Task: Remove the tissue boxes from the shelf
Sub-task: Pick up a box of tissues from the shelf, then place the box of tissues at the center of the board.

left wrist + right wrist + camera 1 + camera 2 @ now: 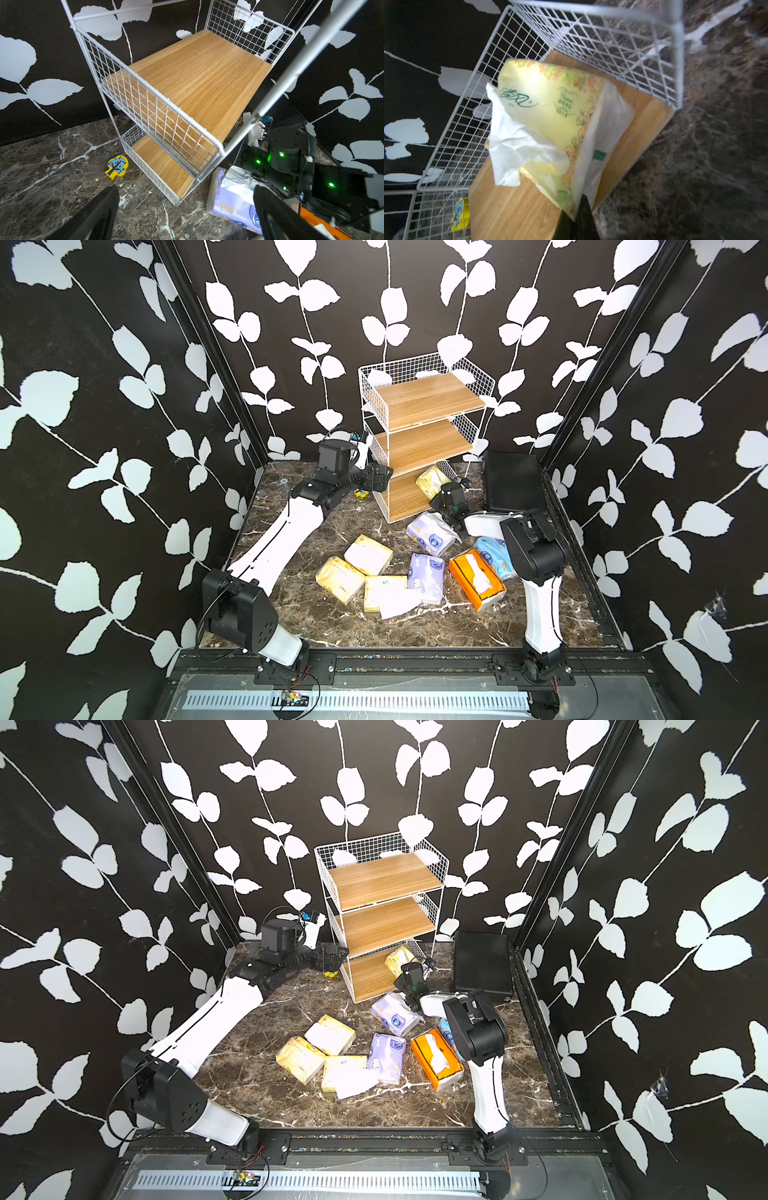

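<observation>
Shelf [424,404], white wire-grid, three wooden boards, frame centre: lowest board holds pale yellow soft tissue pack [432,482], right gripper [576,214] clamped on it; left gripper [186,190] spread.

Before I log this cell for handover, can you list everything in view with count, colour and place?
shelf: one, white wire, three wooden boards, back of table
shelf pack: one, pale yellow, tilted on bottom board
yellow packs: three, pale yellow, table, before shelf
lilac packs: two, lilac, table, before shelf
blue pack: one, light blue, table, by right arm
tissue box: one, orange and white, beside blue pack
case: one, black ribbed, right of shelf
tree figure: one, yellow and blue, left of shelf
table: one, dark marble
left gripper: open, at shelf's left side
right gripper: shut on shelf pack's edge
</observation>
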Controlling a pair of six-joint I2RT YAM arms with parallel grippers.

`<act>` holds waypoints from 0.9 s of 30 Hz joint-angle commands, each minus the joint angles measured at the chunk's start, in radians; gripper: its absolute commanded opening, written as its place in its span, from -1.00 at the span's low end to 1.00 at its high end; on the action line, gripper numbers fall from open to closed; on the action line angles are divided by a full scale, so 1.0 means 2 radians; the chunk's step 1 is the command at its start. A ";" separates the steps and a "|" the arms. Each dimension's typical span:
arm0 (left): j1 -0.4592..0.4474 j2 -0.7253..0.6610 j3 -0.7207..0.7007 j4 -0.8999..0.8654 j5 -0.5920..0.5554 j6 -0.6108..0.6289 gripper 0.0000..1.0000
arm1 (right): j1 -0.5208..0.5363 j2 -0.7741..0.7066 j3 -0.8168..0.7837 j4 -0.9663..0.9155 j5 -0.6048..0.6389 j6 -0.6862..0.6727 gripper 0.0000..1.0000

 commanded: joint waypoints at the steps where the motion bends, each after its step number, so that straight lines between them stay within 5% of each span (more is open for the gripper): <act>1: 0.002 -0.002 -0.004 0.001 -0.004 0.011 0.98 | 0.004 -0.035 -0.052 -0.015 -0.025 -0.033 -1.00; 26: 0.002 -0.009 -0.014 0.013 -0.004 0.005 0.97 | 0.004 -0.281 -0.251 -0.158 0.046 -0.117 -1.00; 27: 0.002 -0.010 -0.014 0.012 -0.007 0.006 0.98 | 0.003 -0.286 -0.250 -0.160 0.045 -0.123 -0.72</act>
